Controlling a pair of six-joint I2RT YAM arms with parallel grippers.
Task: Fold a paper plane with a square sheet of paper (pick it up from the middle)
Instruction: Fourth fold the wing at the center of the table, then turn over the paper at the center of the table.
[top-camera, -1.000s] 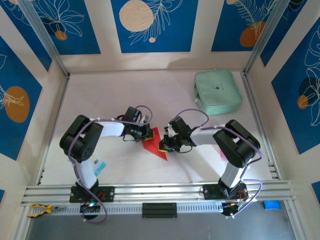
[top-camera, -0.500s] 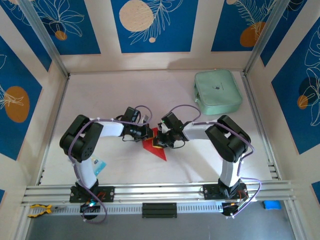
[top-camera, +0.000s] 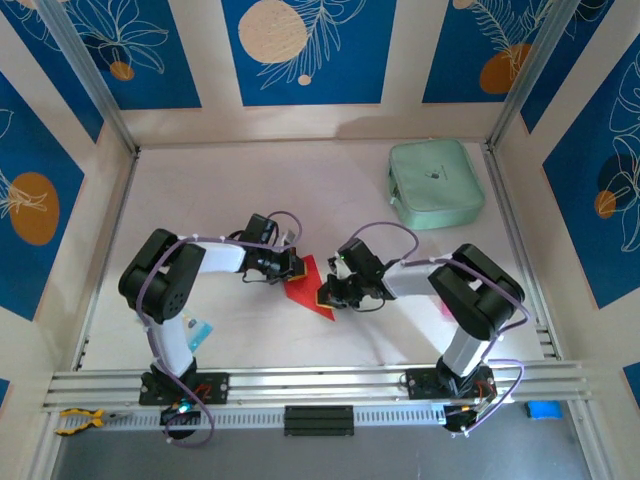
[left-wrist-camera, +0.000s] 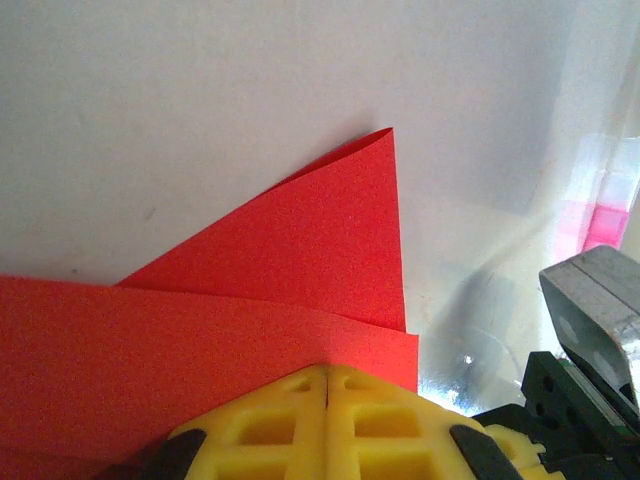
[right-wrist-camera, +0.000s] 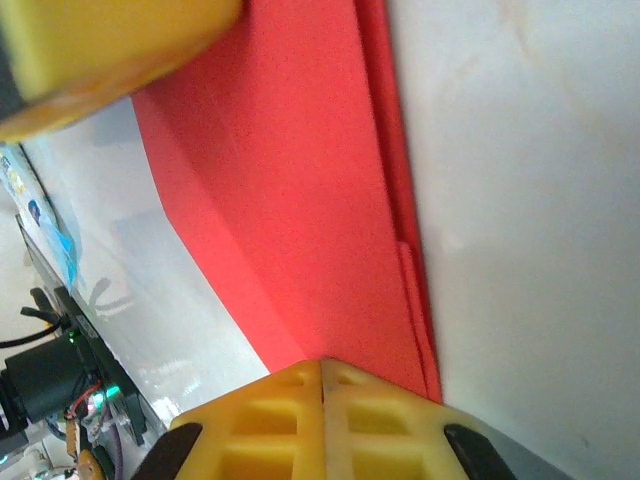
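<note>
Red paper, folded into a layered, creased, pointed shape, lies flat mid-table between my left gripper and right gripper, both jaws shut, tips at its edges.

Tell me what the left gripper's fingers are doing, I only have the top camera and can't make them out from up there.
Observer: On the left wrist camera the left gripper is shut, its yellow fingers together over the red paper.
Operator: Any fold in the sheet?
Observer: Yes, a triangular flap lies folded over, its point aimed away from the fingers.
Operator: And the right side?
Observer: The right gripper is shut too, its tips at the paper's layered long edge.
</note>
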